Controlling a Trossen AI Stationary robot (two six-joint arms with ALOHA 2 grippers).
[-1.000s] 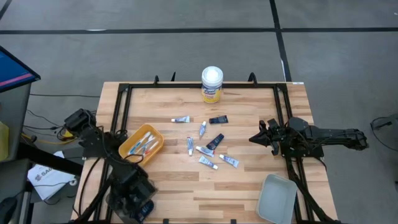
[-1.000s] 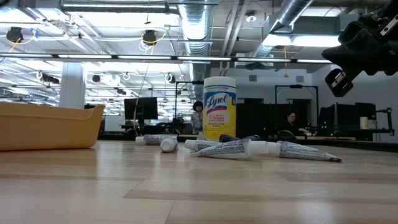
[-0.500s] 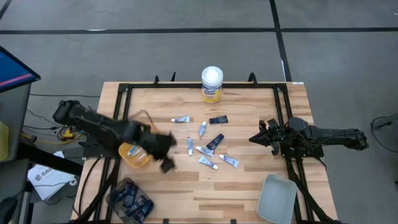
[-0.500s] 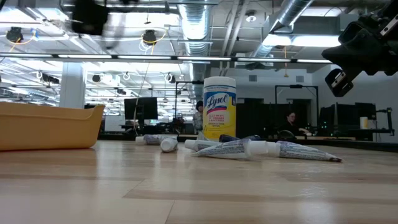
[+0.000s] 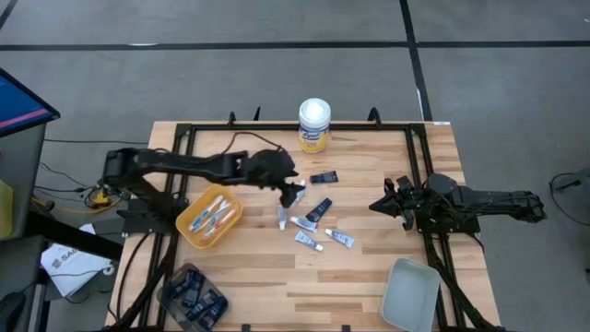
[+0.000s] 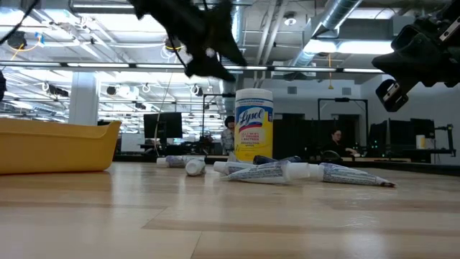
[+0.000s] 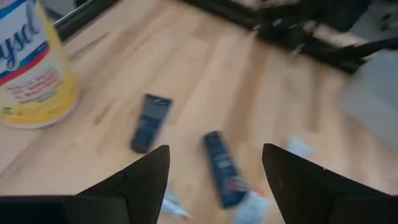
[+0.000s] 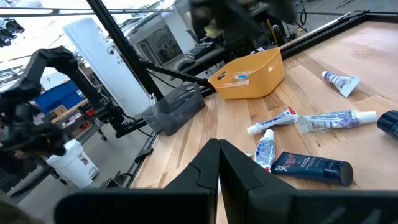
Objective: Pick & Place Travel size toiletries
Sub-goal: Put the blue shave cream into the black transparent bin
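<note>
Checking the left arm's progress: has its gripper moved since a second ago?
Yes. The left gripper has swung from the table's near-left corner, past the yellow bin, out over the scattered tubes.

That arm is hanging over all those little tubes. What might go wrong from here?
The tubes lie close together, so the open left gripper might catch two or nudge neighbours. The yellow canister stands near and could be bumped. The yellow bin already holds toothbrushes, so a dropped tube might land awkwardly.
</note>
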